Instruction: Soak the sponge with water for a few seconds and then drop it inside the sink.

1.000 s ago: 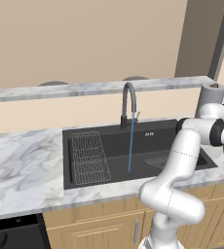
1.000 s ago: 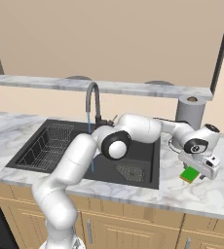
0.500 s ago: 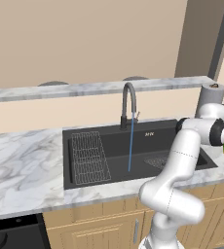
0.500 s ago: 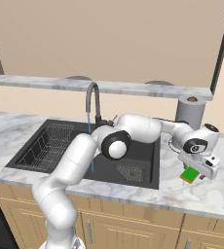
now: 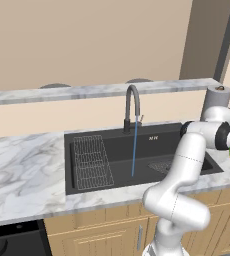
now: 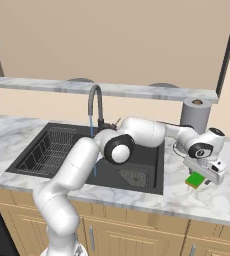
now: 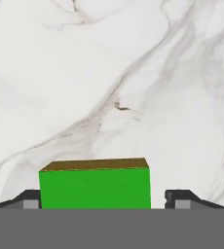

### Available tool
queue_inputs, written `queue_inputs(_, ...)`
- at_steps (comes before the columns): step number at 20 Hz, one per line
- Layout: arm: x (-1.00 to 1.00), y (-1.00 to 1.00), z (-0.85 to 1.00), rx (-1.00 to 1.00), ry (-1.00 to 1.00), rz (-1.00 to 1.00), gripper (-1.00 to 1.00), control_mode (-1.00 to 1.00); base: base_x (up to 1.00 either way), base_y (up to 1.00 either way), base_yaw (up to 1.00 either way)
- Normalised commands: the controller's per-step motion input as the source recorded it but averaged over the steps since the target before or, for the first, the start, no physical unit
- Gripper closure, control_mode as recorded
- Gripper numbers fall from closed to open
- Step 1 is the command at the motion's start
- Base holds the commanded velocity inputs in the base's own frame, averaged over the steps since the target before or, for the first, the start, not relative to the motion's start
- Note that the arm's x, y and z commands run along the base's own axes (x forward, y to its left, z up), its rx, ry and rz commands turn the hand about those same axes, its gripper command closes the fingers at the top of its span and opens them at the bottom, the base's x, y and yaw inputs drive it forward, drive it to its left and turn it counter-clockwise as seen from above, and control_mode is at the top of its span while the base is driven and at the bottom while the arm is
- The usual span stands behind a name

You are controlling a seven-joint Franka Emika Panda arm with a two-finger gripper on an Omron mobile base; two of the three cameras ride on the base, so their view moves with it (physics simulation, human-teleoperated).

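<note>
Very little has moved since the earlier frames: the white arm is stretched over the same spot at the right of the sink [image 5: 82,172], and nothing on the tabletop [image 6: 222,197] has been displaced. The one change I can infer is at the end effector [image 6: 205,175], whose jaws appear to be drawing in around the sponge [image 7: 95,187].

The sink, a dark basin with a wire rack on its left and a mesh drain on its floor, lies well to the left of the arm's working end. From the grey gooseneck faucet [image 5: 131,106] the water [image 5: 134,150] falls in a thin blue line into the basin, so the tap is already running. A roll of paper towel [image 6: 196,114] stands on the tabletop behind the wrist.

The sponge lies flat on the marble to the right of the basin, directly under the hand. In the hand view it sits between the two dark fingertips [image 7: 179,199]: the left tip looks to be at its side, while a gap remains on the right. The jaws are therefore apart, not yet clamped.

My reading is that the pickup is in progress and the soaking has not begun; the grasp must finish before the sponge can be carried left to the stream
</note>
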Motion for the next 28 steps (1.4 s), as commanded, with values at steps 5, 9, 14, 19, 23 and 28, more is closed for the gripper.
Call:
queue_inputs(5, 0.0, 0.0, -0.45, 0.0, 0.0, 0.0, -1.0, -1.0, 0.0, 0.0, 0.0)
queue_inputs(9, 0.0, 0.0, -0.16, 0.0, 0.0, 0.0, -1.0, -1.0, 0.0, 0.0, 0.0)
queue_inputs(14, 0.0, 0.0, 0.0, 0.0, 0.0, 0.0, -1.0, -1.0, 0.0, 0.0, 0.0)
queue_inputs(19, 0.0, 0.0, 0.0, 0.0, 0.01, 0.0, -1.0, -1.0, 0.0, 0.0, 0.0)
queue_inputs(23, 0.0, 0.0, 0.0, -0.01, 0.02, 0.0, -1.0, -1.0, 0.0, 0.0, 0.0)
queue_inputs(28, 0.0, 0.0, -0.03, 0.0, 0.0, 0.0, -1.0, -1.0, 0.0, 0.0, 0.0)
